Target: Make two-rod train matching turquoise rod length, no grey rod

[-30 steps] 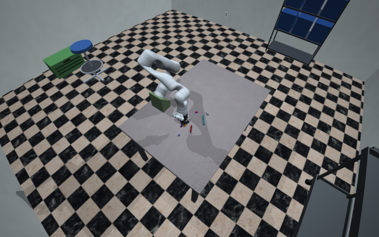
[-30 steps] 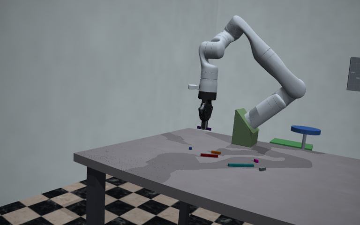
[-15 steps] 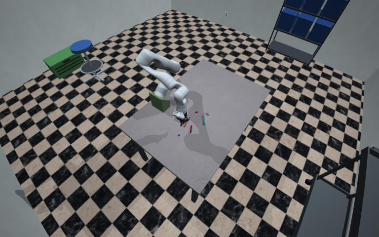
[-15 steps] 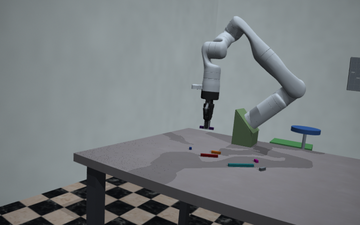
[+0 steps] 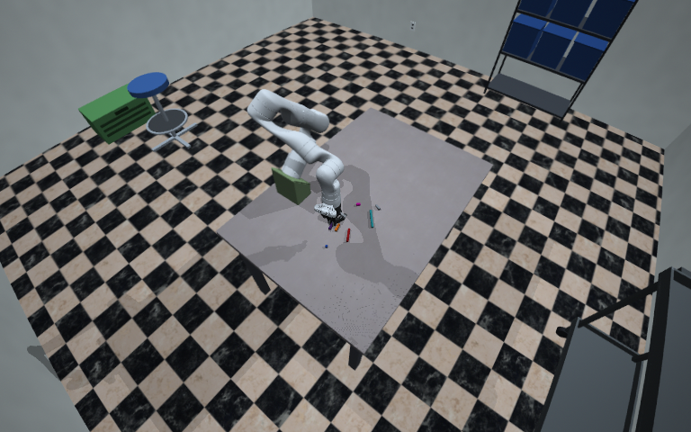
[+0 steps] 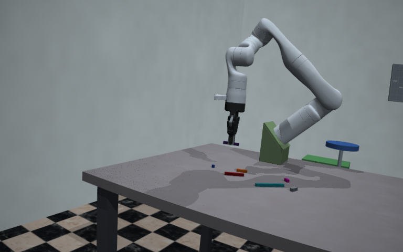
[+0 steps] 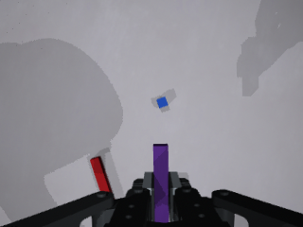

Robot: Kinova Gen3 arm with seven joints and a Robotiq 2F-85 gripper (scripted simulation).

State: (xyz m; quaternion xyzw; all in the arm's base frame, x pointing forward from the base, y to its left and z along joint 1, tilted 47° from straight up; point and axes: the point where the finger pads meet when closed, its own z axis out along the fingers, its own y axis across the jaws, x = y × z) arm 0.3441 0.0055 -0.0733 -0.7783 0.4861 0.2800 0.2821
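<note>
"One rod is up: my claw (image 5: 334, 222) (image 6: 231, 142) (image 7: 160, 184) is clamped on the purple rod (image 5: 330, 227) (image 6: 236, 144) (image 7: 161, 156), level above the table (image 5: 433, 152) (image 6: 327, 213) (image 7: 213, 71)."

"And its partner?"

"Orange rod (image 5: 336, 228) (image 6: 242, 170), lying flat on the table near the red rod (image 5: 347, 234) (image 6: 234, 174) (image 7: 100, 175). Six and four match the turquoise rod (image 5: 372, 219) (image 6: 269, 185). No train exists yet; I judge I'm lining up to set purple down."

"What worries you?"

"Angle, mostly. If my wrist is turned slightly off orange's line, purple's far end swings aside and the line bends. Coming down too close, I'd land on orange's end or shove it; too far off, the gap stays too wide."

"Does red matter?"

"Yes. Opening the fingers low could knock it, or push orange towards it, and red needs clear space from the train. The blue cube (image 5: 327, 246) (image 6: 213, 166) (image 7: 162, 102) also has to stay apart."

"And the release?"

"Letting go too high could make purple bounce or roll. I'd lower it till it rests, open gently and lift straight up."
</note>
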